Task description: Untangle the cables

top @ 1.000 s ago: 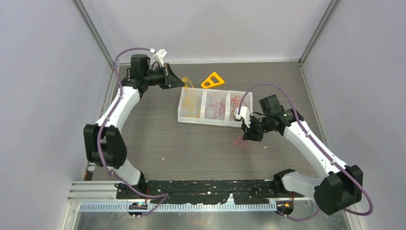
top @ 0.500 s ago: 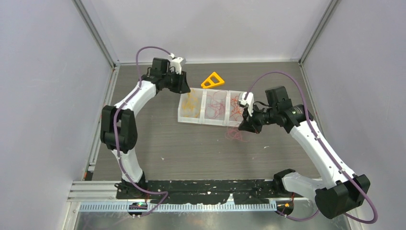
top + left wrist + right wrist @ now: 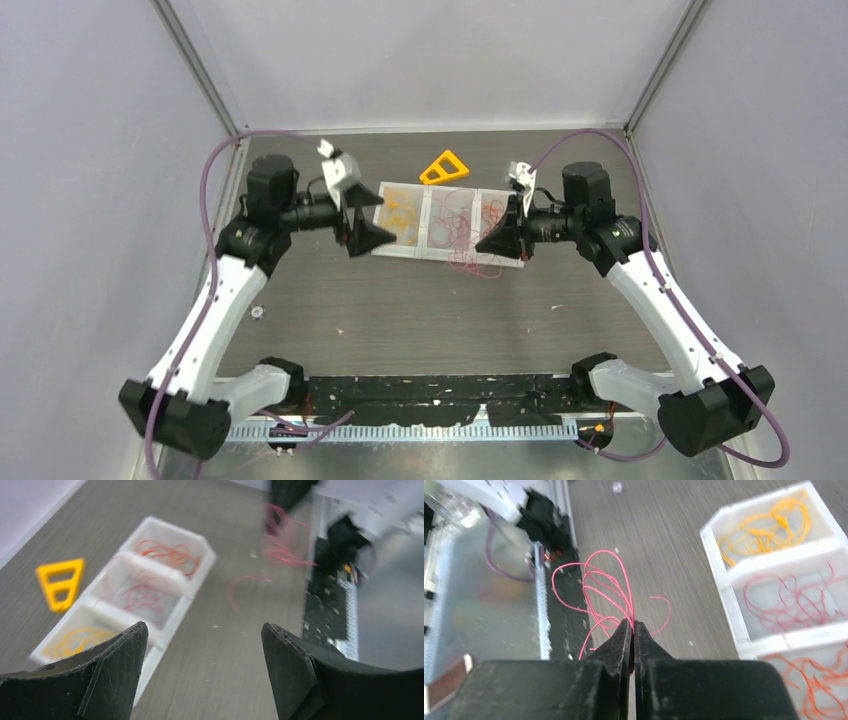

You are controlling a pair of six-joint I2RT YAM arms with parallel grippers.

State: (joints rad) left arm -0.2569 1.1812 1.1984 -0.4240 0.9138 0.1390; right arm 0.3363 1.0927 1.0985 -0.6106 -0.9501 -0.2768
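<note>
Red cables (image 3: pixel 478 264) hang pinched in the fully closed jaws of the right gripper (image 3: pixel 632 625), just in front of the white tray (image 3: pixel 424 253), above the bench (image 3: pixel 400 310). Left gripper (image 3: pixel 203 627) jaws stand wide apart, beside the tray's left end.

Pink cables (image 3: pixel 629 600) in the closed right pincer (image 3: pixel 631 624), white tray (image 3: pixel 774 559) alongside.

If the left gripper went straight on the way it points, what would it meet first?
Likely the red cable bundle hanging from the right gripper, after passing beside the white tray. Depth is unclear.
</note>
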